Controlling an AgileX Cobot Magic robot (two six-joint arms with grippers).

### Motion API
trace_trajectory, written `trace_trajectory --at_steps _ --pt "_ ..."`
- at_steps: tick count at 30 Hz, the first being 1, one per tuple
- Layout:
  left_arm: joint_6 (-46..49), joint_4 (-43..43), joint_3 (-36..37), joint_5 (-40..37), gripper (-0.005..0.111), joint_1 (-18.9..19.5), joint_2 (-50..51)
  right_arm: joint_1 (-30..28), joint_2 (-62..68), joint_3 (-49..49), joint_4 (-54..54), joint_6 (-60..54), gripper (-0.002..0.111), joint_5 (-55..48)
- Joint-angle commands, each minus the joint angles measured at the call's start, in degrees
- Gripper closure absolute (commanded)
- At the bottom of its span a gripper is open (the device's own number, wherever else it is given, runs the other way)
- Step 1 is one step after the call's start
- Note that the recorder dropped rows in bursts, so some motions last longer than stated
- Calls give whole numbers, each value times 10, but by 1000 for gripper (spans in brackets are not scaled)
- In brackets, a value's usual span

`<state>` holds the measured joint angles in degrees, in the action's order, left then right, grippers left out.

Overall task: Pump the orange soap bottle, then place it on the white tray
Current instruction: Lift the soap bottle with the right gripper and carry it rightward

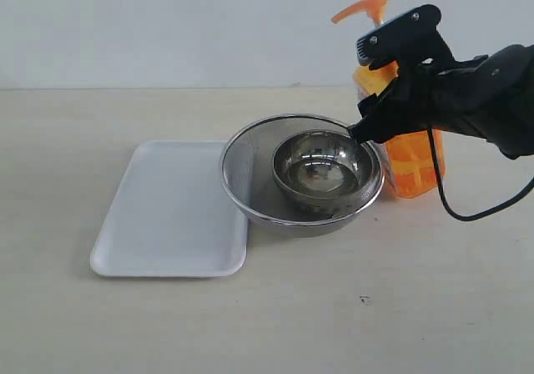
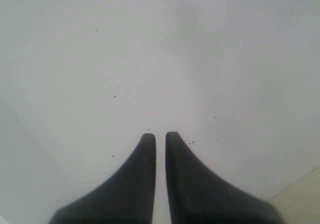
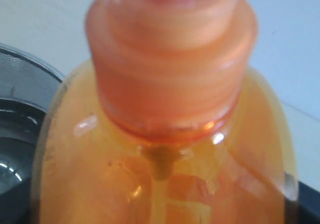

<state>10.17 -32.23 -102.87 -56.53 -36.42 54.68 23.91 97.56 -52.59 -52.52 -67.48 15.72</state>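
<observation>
Behind the black fingers point(image 1: 400, 27) of the right gripper point(image 1: 365, 90), the orange soap bottle point(image 1: 413, 165) is recorded as translucent orange, its pump head point(image 1: 363, 8) opaque orange. The white tray point(image 1: 171, 215) is listed plain white; strainer point(image 1: 250, 169), silver, fine mesh pattern; bowl point(image 1: 321, 169), polished silver. Ahead of the dark fingers point(image 2: 145, 174) of the left gripper point(image 2: 160, 136), a speckled pale grey surface point(image 2: 150, 59) is noted.

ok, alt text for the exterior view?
The right arm's black pincer straddles the upright orange soap bottle near its neck at back right. Beside it a steel bowl sits inside a mesh strainer, and the white tray lies flat to the strainer's left.
</observation>
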Motion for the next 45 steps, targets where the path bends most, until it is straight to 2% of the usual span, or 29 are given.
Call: trace_trajectory --at_steps 1,4,6,16,28,36,45 --pt "-7 -2 3 1 102 -2 -3 0 -11 -1 -46 -44 108 71" --pt "-7 -2 3 1 102 -2 -3 0 -11 -1 -156 -161 108 111" --pt "-7 -2 3 1 102 -2 -3 0 -11 -1 -195 -175 108 120" --pt "-7 -2 3 1 102 -2 -3 0 -16 -1 -224 -166 108 150" --pt "-7 -2 3 1 102 -2 -3 0 -89 -1 -227 -146 108 152" --pt "-7 -2 3 1 102 -2 -3 0 -117 -1 -225 -152 108 90" --pt "-7 -2 3 0 102 -2 -3 1 -139 -1 -194 -155 108 80"
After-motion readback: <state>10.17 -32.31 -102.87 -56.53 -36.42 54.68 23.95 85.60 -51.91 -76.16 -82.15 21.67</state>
